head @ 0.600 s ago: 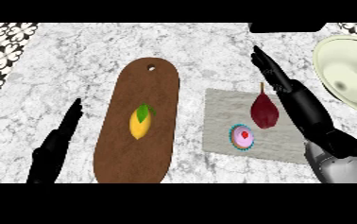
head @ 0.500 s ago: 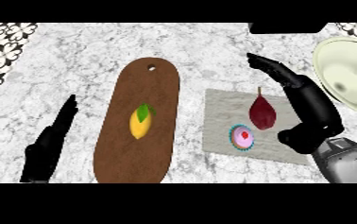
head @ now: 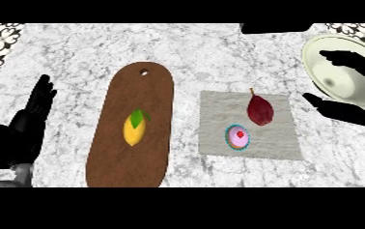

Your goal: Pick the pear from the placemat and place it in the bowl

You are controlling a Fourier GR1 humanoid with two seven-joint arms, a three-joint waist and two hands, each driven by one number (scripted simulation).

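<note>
A: Dark red, the teardrop-shaped pear (head: 259, 110) lies untouched on the grey cloth placemat (head: 278, 146); the right hand (head: 341, 109) hovers open, holding nothing.

B: It should close around the pear's belly, avoiding the pink cupcake (head: 239, 136), then lift toward the pale round bowl (head: 314, 54).
</note>
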